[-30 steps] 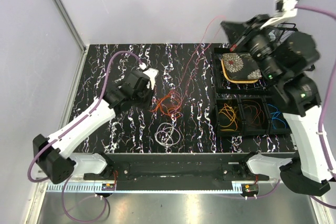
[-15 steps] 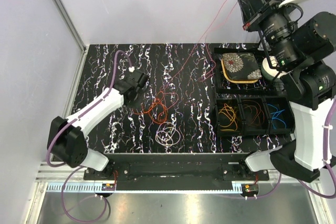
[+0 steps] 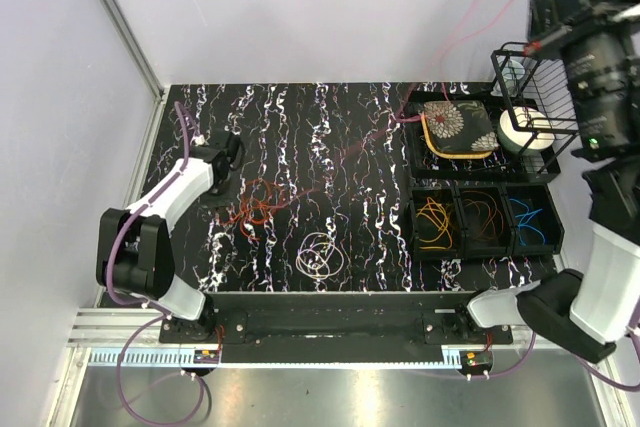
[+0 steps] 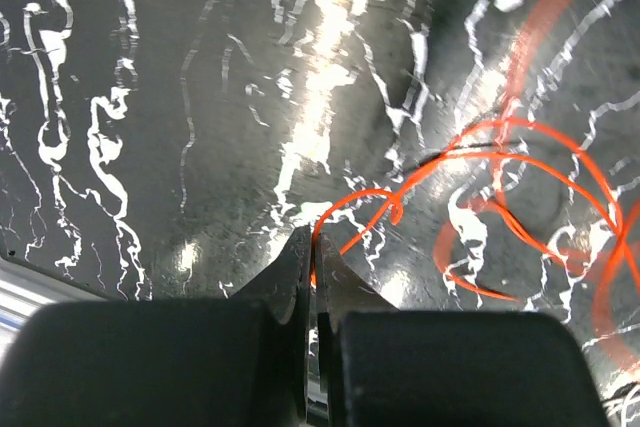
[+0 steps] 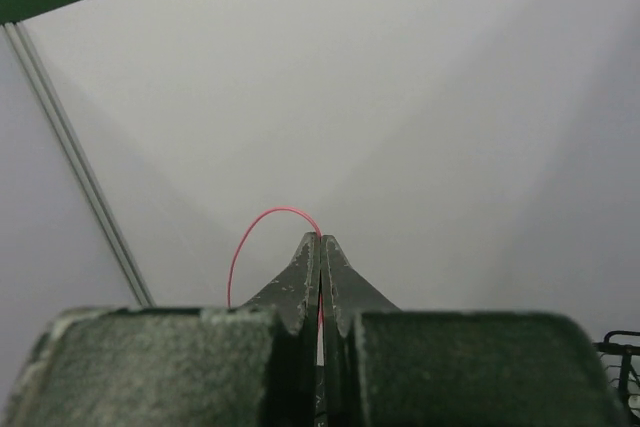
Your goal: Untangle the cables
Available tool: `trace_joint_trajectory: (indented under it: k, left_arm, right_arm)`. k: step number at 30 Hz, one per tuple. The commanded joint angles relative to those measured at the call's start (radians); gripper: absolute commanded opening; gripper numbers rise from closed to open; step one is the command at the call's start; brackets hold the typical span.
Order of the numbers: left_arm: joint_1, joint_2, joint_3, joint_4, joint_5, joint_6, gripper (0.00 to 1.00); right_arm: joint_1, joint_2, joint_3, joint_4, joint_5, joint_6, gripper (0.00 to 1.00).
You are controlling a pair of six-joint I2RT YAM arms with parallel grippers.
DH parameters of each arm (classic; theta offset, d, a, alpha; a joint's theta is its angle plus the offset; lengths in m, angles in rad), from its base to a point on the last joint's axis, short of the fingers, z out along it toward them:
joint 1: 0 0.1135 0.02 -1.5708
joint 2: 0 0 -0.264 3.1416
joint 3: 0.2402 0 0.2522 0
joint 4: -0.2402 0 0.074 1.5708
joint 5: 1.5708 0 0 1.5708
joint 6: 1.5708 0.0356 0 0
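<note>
Top external view: the orange cable [image 3: 255,209] and a pale coil [image 3: 322,255] are seen mid-table, left of three bins [image 3: 487,187] and a wire rack [image 3: 497,82]. In wrist views the left gripper [image 4: 312,247] is shown pinching the orange cable, and the right gripper [image 5: 320,242] a red cable [image 5: 280,209].

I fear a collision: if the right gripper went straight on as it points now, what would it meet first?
Probably the pale wall. Ahead of the right gripper the wrist view shows the wall beyond the red cable that it pinches; the distance is unclear.
</note>
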Motion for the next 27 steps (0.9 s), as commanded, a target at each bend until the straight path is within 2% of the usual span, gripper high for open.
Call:
trace_joint_trajectory:
  k: [1,3,7,13,14,15,16,17,19,22,27]
  left_arm:
    - [0.056,-0.013,0.008,0.030,-0.053,-0.033,0.00]
    - [0.104,-0.010,0.003,0.033,-0.050,-0.043,0.00]
    - [0.127,-0.002,0.003,0.038,-0.007,-0.042,0.00]
    - [0.127,-0.062,-0.021,0.070,0.035,-0.037,0.00]
    - [0.127,-0.071,-0.024,0.078,0.033,-0.037,0.02]
    - [0.127,-0.083,-0.029,0.081,0.035,-0.034,0.09]
    - [0.127,-0.088,-0.030,0.087,0.042,-0.031,0.25]
    - [0.127,-0.093,-0.032,0.089,0.064,-0.025,0.27]
    - [0.127,-0.103,-0.040,0.101,0.082,-0.022,0.27]
    - [0.127,-0.126,-0.046,0.115,0.095,-0.022,0.18]
    - [0.124,-0.166,-0.053,0.124,0.104,-0.019,0.18]
  right_arm:
    - [-0.004,-0.040,-0.015,0.029,0.109,-0.090,0.00]
    - [-0.004,-0.054,0.003,0.032,0.137,-0.113,0.00]
    - [-0.004,-0.094,-0.012,0.037,0.148,-0.109,0.00]
    - [-0.004,-0.139,-0.150,0.037,0.108,-0.075,0.00]
    - [-0.004,-0.146,-0.165,0.037,0.102,-0.070,0.00]
    - [-0.004,-0.148,-0.191,0.037,0.096,-0.058,0.00]
    - [-0.004,-0.154,-0.200,0.037,0.088,-0.050,0.00]
    - [-0.003,-0.157,-0.213,0.040,0.075,-0.050,0.00]
    - [-0.004,-0.159,-0.242,0.043,0.007,-0.001,0.00]
    - [-0.003,-0.143,-0.256,0.041,-0.088,0.057,0.00]
    - [-0.004,-0.099,-0.233,0.044,-0.250,0.134,0.00]
